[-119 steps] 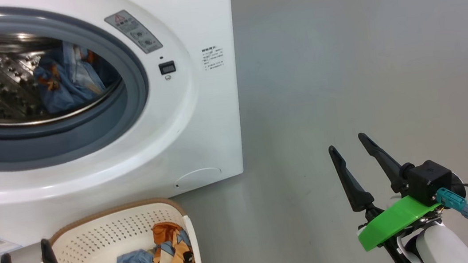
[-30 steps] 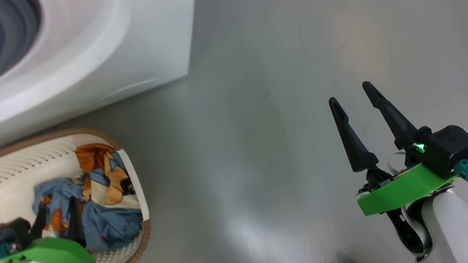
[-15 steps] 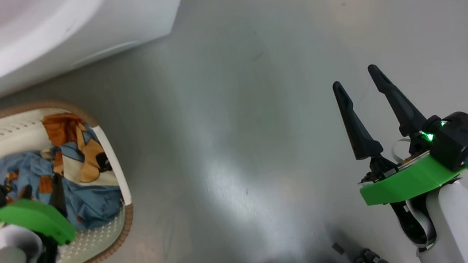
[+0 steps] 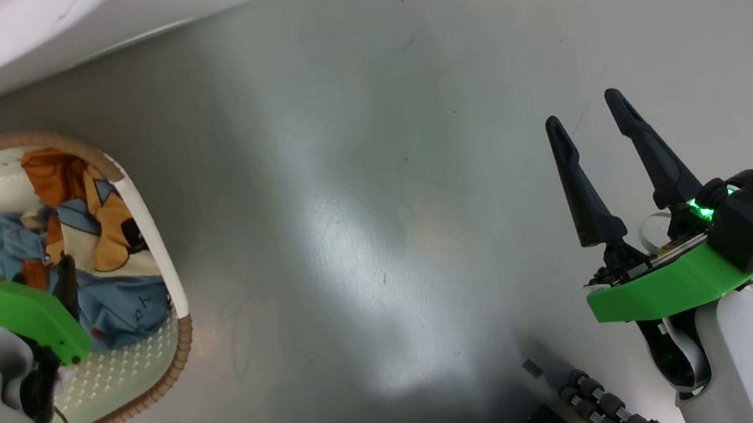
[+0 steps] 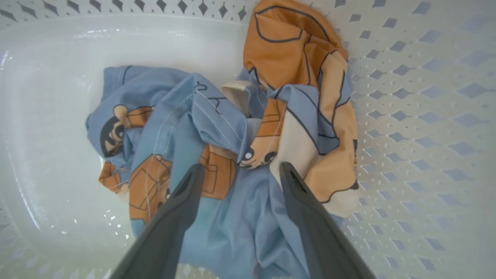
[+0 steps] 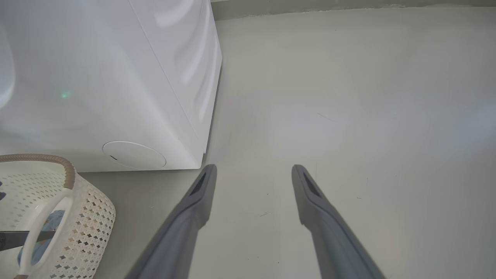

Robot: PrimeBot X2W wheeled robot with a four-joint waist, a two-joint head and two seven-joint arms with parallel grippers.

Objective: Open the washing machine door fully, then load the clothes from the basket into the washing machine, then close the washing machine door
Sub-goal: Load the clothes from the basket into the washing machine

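Note:
The cream basket (image 4: pixel 180 336) sits on the floor at the left, just below the white washing machine (image 4: pixel 3 34). The clothes (image 4: pixel 98 224), blue with orange figures, lie bunched inside it. My left gripper (image 5: pixel 241 170) reaches down into the basket, open, its fingertips just above the blue fabric (image 5: pixel 217 116) with nothing pinched between them. One dark finger (image 4: pixel 66 278) shows over the bundle. My right gripper (image 4: pixel 586 106) hangs open over bare floor far to the right, with nothing in it. The washing machine door is out of view.
In the right wrist view the washer's front corner (image 6: pixel 201 155) and its round service cap (image 6: pixel 133 154) stand left of the open fingers, with the basket (image 6: pixel 89 221) at lower left. Grey floor (image 4: pixel 376 204) lies between basket and right arm. A black ribbed part (image 4: pixel 602 406) sits low.
The head camera has tilted down, sliding washer and basket up and to the left. My left gripper has gone from in front of the basket down into it, over the clothes. Both grippers stay open.

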